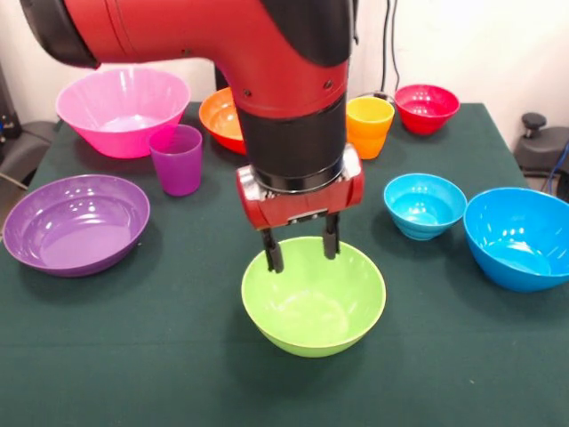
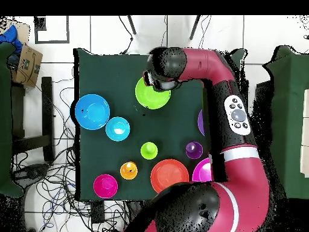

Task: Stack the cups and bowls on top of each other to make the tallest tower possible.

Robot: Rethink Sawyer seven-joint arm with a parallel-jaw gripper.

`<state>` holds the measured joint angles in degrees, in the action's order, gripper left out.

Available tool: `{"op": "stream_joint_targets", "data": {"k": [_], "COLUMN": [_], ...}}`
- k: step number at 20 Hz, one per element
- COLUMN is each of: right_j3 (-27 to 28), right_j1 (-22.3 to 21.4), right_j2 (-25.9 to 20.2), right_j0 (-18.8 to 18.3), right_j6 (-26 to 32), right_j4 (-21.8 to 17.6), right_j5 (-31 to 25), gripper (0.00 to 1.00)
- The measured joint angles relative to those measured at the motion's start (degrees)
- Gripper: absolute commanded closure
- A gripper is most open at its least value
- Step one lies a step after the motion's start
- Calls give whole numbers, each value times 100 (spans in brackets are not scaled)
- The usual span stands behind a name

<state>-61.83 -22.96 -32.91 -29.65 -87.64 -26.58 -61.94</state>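
Lime green bowl point(image 1: 314, 298) under open gripper point(image 1: 302, 249)

Tool point(image 1: 302, 251) over bowl's point(image 1: 313, 302) far rim.

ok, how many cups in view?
3: glossy purple plastic tumbler beside the pink bowl; orange plastic tumbler by the red bowl; lime green plastic tumbler, overhead only, hidden behind the red arm in front.

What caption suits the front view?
Red arm's gripper, jaws open, over the green bowl among scattered bowls and cups.
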Motion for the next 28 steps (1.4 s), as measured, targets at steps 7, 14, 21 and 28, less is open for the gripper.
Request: {"op": "stream_joint_targets", "data": {"k": [7,14,21,28], "right_j3": [2,8,7,8], "right_j1": [84,146,147,147], "right_j2": [-16,-21,-29,-44], "right_j0": [-104,-164,-166,-166], "right_j6": [150,231,231,231], "right_j4": [-138,-162,-189,-214], "right_j5": [0,0,0,0], "gripper": [0,0,0,0]}}
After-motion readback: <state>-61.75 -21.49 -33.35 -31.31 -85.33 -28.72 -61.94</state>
